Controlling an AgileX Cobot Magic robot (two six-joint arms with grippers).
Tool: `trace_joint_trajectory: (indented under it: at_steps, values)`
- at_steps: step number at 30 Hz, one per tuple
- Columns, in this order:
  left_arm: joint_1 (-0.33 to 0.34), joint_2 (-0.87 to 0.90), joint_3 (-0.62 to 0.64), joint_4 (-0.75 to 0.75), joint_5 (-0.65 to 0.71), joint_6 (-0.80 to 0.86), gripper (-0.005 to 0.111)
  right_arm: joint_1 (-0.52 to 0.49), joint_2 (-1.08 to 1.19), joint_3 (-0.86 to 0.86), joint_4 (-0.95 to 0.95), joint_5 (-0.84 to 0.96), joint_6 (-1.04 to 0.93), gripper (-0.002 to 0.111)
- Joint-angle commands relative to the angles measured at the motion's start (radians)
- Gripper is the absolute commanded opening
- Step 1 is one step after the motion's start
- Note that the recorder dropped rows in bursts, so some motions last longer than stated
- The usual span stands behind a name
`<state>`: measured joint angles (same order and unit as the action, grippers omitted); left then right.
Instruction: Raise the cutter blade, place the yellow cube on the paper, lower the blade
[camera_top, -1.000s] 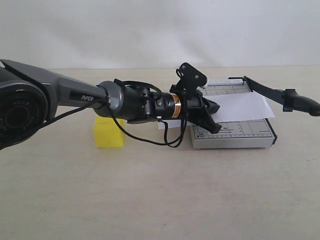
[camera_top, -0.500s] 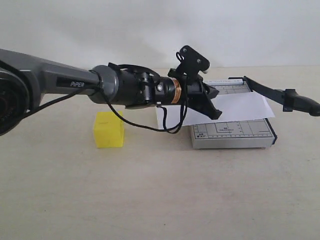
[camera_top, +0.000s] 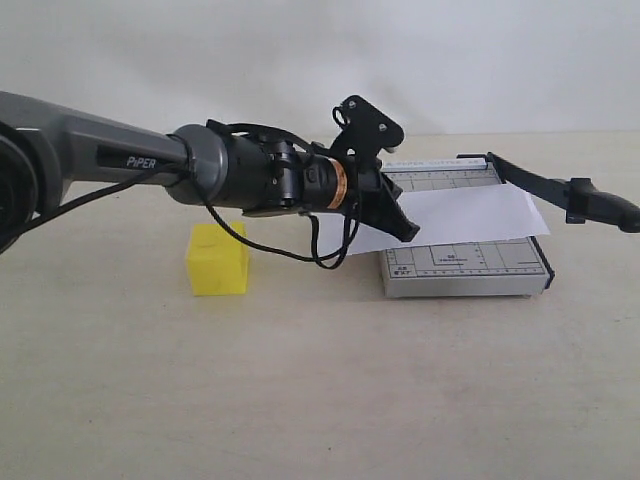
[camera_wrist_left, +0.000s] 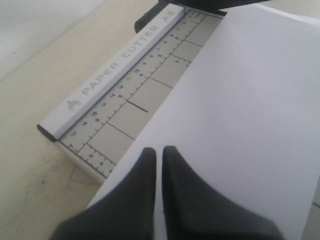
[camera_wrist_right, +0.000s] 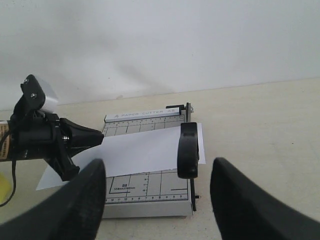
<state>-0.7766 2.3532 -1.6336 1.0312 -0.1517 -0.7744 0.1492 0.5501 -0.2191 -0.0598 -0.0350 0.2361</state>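
Now the left gripper (camera_wrist_left: 159, 149), closed and empty, hangs over the paper (camera_wrist_left: 240, 100), the yellow cube (camera_top: 217, 261) well apart.

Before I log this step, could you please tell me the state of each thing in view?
cutter blade: raised off the cutter board.
paper: flat across the cutter board, overhanging its left edge.
yellow cube: on the table, off the paper.
left gripper: shut, empty.
right gripper: open, empty.
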Motion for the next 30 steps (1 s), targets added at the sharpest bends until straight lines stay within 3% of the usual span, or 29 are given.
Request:
trace_joint_trajectory:
  at_steps: [1, 30]
  values:
    - [-0.004, 0.025, 0.004, 0.003, -0.067, -0.013, 0.004, 0.001, -0.006, 0.001, 0.002, -0.012, -0.002, 0.058]
    - [-0.004, 0.114, -0.036, -0.003, -0.175, -0.018, 0.004, 0.001, -0.006, 0.001, 0.002, -0.014, -0.002, 0.058]
